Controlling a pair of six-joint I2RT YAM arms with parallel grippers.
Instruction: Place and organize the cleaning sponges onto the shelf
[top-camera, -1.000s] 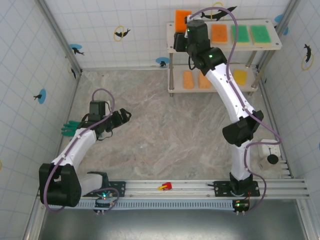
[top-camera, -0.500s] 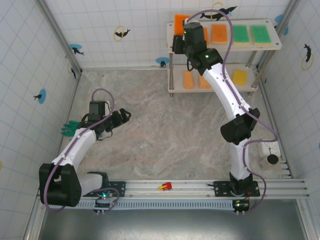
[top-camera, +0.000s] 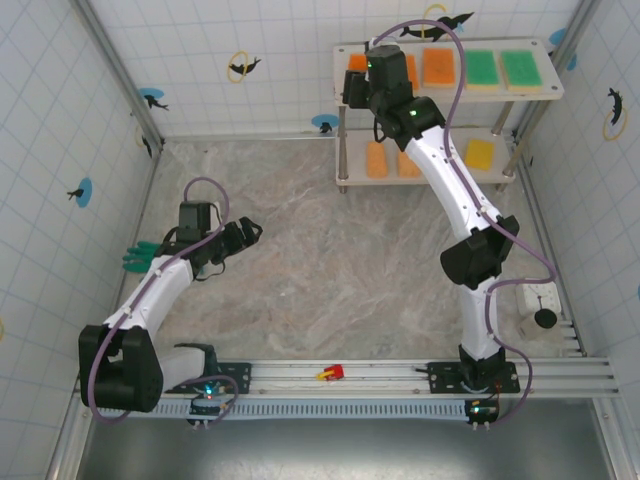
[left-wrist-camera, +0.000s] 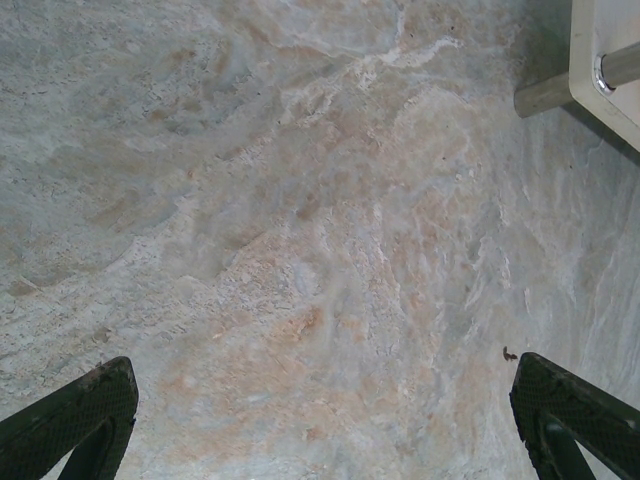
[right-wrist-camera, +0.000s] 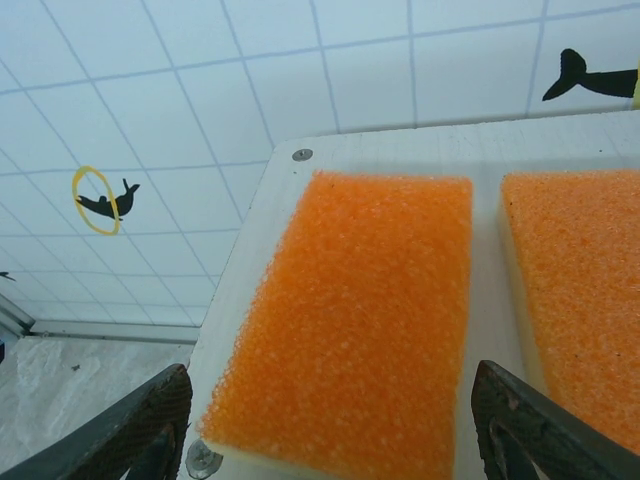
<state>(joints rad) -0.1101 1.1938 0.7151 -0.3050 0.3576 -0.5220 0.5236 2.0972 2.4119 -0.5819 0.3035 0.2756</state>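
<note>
So the orange sponge (right-wrist-camera: 345, 320) lies flat on the shelf (right-wrist-camera: 380, 150), top board, left end, beside a second orange sponge (right-wrist-camera: 590, 290). The right gripper (right-wrist-camera: 335, 430) straddles it, jaws apart, so this looks like the release step. Next it needs a straight lift up. The left gripper (left-wrist-camera: 320, 420) hangs spread over the table (left-wrist-camera: 300, 200).

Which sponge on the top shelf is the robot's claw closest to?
The orange sponge at the top board's left end, lying flat below the open right gripper; the others sit farther right.

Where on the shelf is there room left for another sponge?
Top board is crowded, sponges side by side. Lower board: a gap between the orange sponges and the yellow sponge, partly hidden by the right arm.
</note>
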